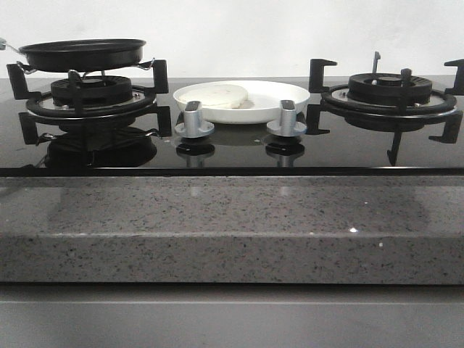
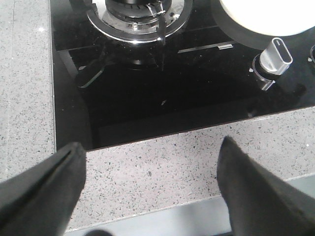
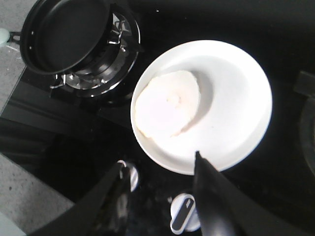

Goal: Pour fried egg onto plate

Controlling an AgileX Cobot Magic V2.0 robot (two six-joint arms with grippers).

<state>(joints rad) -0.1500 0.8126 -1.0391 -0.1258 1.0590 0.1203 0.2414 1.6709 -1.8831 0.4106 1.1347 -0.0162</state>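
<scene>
The fried egg (image 1: 215, 94) lies pale side up in the left part of the white plate (image 1: 279, 93), which sits on the black hob between the two burners. In the right wrist view the egg (image 3: 167, 109) and the plate (image 3: 236, 98) show from above. The empty black frying pan (image 1: 83, 54) rests on the left burner; it also shows in the right wrist view (image 3: 64, 34). My right gripper (image 3: 158, 164) is open and empty, high above the knobs near the plate's rim. My left gripper (image 2: 150, 147) is open and empty above the stone counter in front of the hob. Neither gripper shows in the front view.
Two silver knobs (image 1: 194, 119) (image 1: 286, 119) stand in front of the plate. The right burner (image 1: 391, 90) with black pan supports is bare. A speckled grey stone counter (image 1: 232, 217) runs along the front of the glass hob (image 2: 187, 93).
</scene>
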